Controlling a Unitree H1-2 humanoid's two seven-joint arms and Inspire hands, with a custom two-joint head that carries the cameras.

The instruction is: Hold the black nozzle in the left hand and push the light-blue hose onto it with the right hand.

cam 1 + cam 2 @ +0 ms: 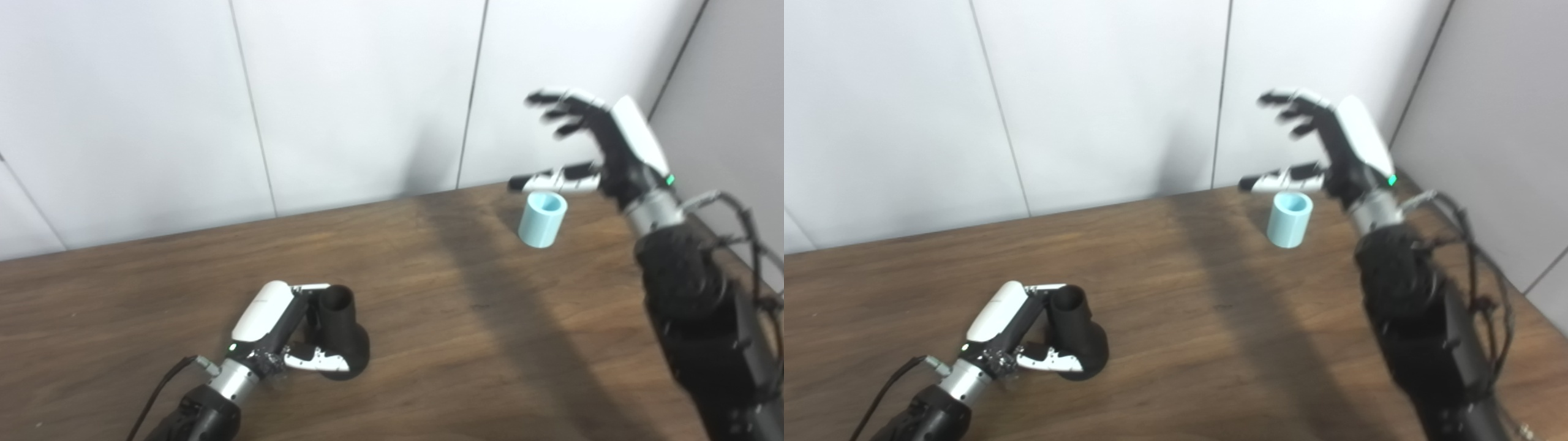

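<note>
- Nearest the camera, the left hand wraps its fingers and thumb around the black nozzle, which stands upright on the wooden table with its open mouth up.
- Farther back on the right, the light-blue hose stands upright on the table.
- Above it the right hand hovers, fingers spread, holding nothing.

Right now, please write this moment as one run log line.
left hand: shut on black nozzle | right hand: open above light-blue hose | hose: upright on table, not grasped
</note>
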